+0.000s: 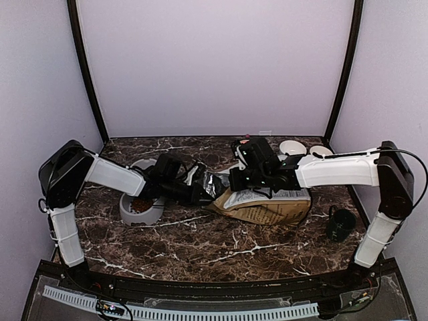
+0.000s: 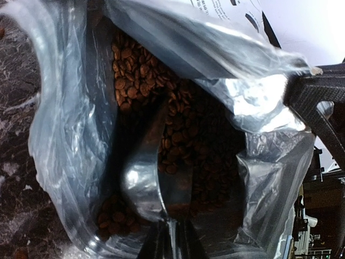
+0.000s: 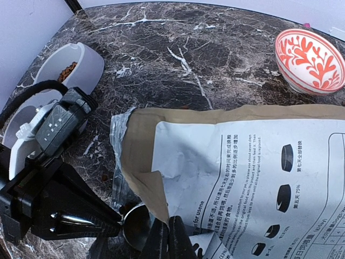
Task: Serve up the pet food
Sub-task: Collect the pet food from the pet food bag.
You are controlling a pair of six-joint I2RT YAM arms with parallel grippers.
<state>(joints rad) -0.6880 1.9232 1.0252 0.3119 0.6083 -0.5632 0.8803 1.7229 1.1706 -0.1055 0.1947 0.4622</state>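
Note:
The pet food (image 2: 178,124) is a heap of reddish-brown pellets inside the open foil-lined bag (image 1: 267,204). A metal scoop (image 2: 145,178) lies in the bag's mouth with its bowl among the pellets. My left gripper (image 2: 172,245) is shut on the scoop's handle. My right gripper (image 3: 170,240) is shut on the bag's upper lip (image 3: 156,199), holding the mouth open. From above, the left gripper (image 1: 200,192) and the right gripper (image 1: 227,182) meet at the bag's opening. Some pet food (image 1: 139,202) lies in the grey double bowl (image 1: 152,215) to the left.
A red-and-white patterned bowl (image 3: 310,59) stands beyond the bag. Two white dishes (image 1: 292,147) sit at the back right and a black cup (image 1: 341,224) at the right edge. The grey bowl (image 3: 81,59) is beneath my left arm.

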